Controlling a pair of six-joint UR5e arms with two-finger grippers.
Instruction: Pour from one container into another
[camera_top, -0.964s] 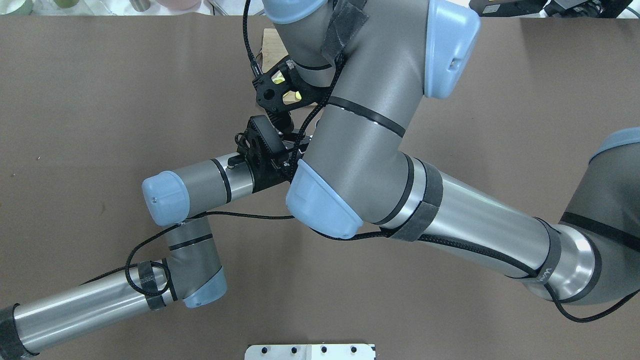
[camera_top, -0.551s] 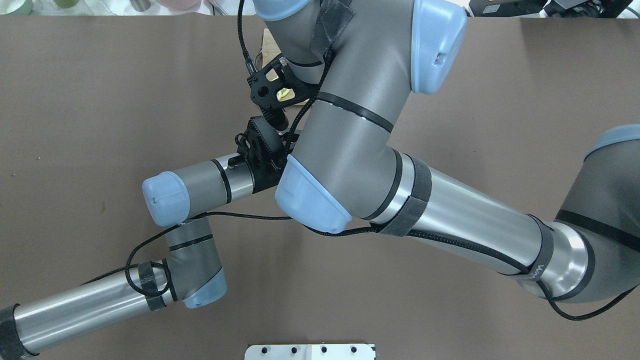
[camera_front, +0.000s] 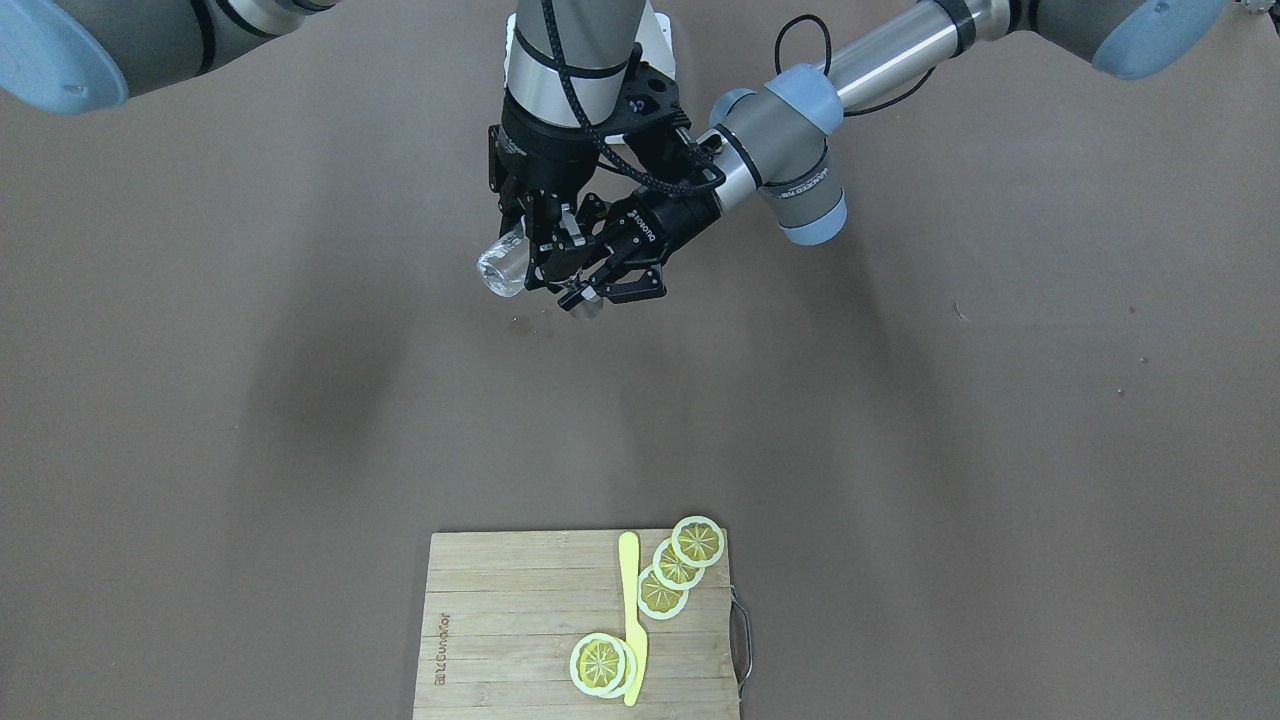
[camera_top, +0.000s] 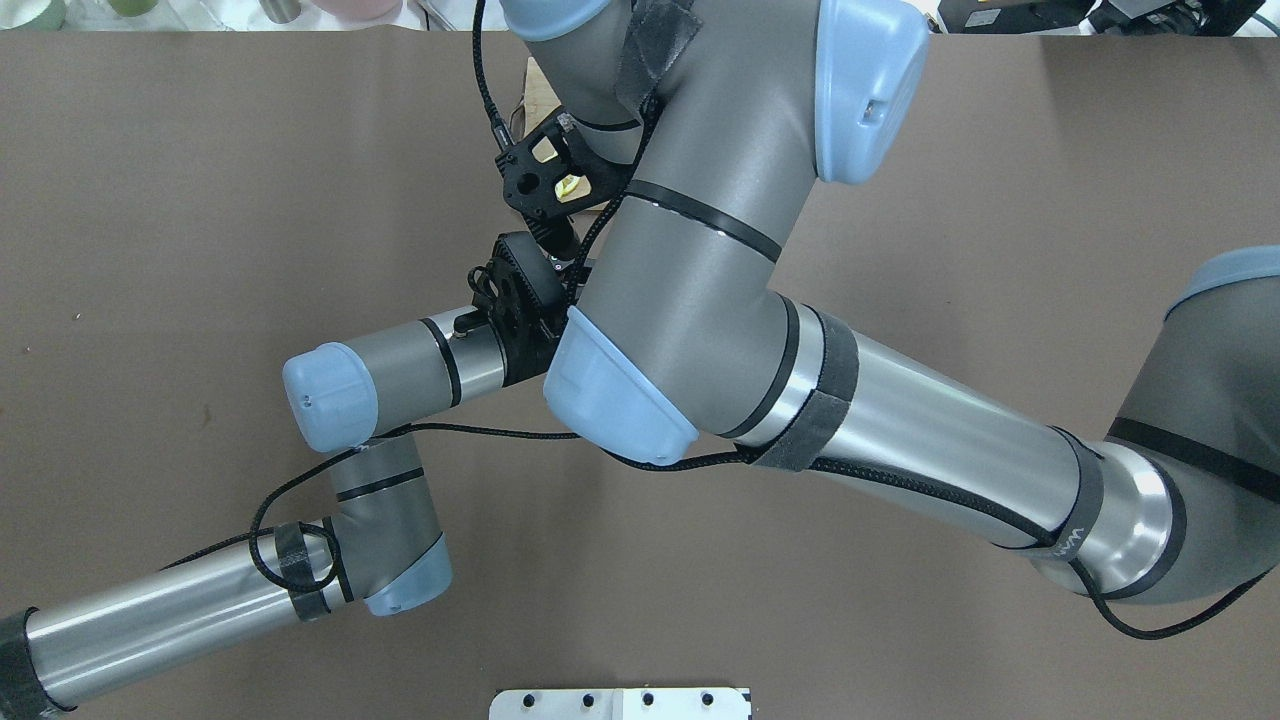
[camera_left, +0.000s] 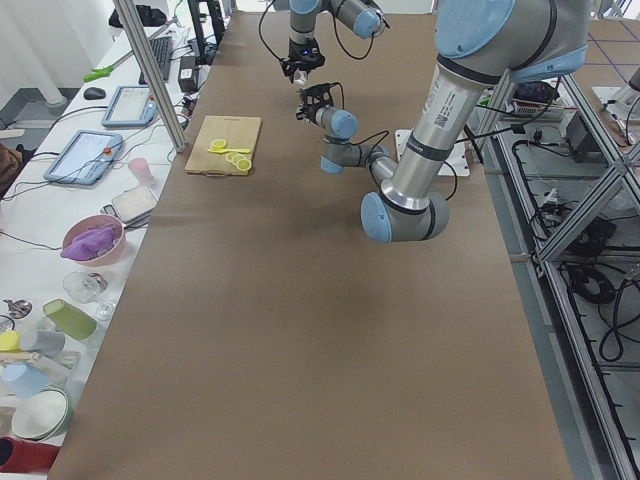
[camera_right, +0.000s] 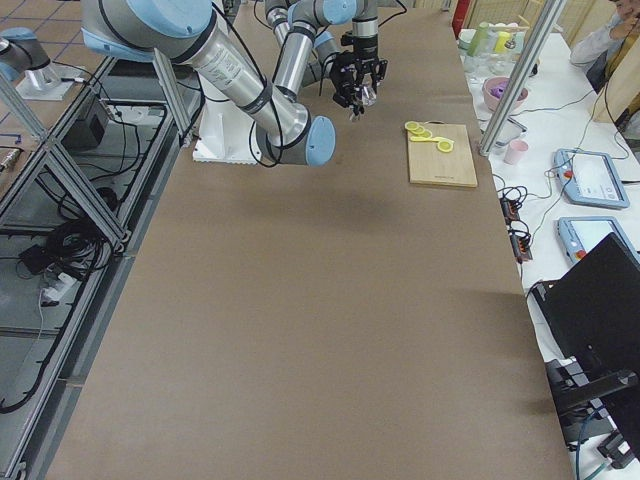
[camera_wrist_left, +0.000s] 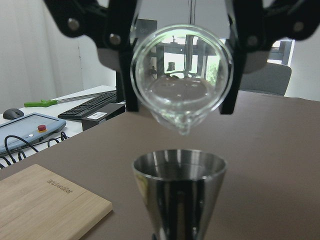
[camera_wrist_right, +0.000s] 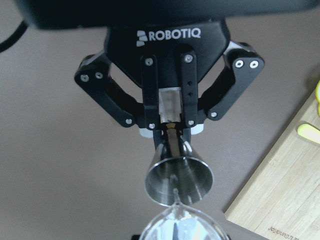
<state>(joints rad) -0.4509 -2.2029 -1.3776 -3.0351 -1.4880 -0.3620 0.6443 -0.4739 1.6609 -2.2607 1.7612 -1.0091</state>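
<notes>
Two failures are to be feared from here: liquid could be spilt past the rim onto the table (camera_front: 300, 400) if the cup's lip is carried off the centre of the small mouth below it, and the jigger could be knocked or twisted in its grasp if the lip is lowered onto the steel rim. The glass cup (camera_wrist_left: 181, 80) is clamped by its sides in the right gripper (camera_front: 535, 258) and is held tipped almost onto its side, lip downward, just above the jigger (camera_wrist_left: 179, 192) and apart from it. The jigger is pinched at its narrow waist by the left gripper (camera_wrist_right: 171, 131) and held upright in the air, off the table. The right arm is posed steeply downward from above; the left is reached in low from the side. Whether liquid is flowing cannot be told.
</notes>
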